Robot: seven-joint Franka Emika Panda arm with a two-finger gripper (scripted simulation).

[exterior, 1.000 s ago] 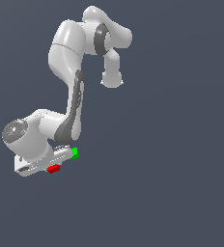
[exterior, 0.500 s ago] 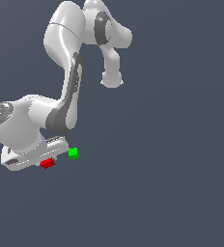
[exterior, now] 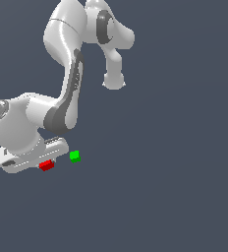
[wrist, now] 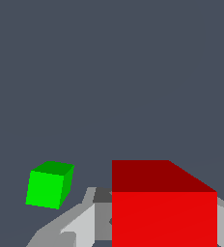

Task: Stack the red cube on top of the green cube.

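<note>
The red cube sits between the fingers of my gripper, which is shut on it, at the lower end of the white hand in the exterior view. In the wrist view the red cube fills the space between the two pale fingers and looks very close. The green cube lies by itself, a short way toward the exterior view's right of the red cube and apart from it. From the wrist the green cube looks small and stands off to one side, untouched.
The white arm bends over the scene, with its base post behind. The ground is a plain dark grey surface with no other objects in view.
The hand with the red cube has shifted toward the exterior view's left and looms larger. The gap between the red and green cubes has widened. The green cube has stayed put.
</note>
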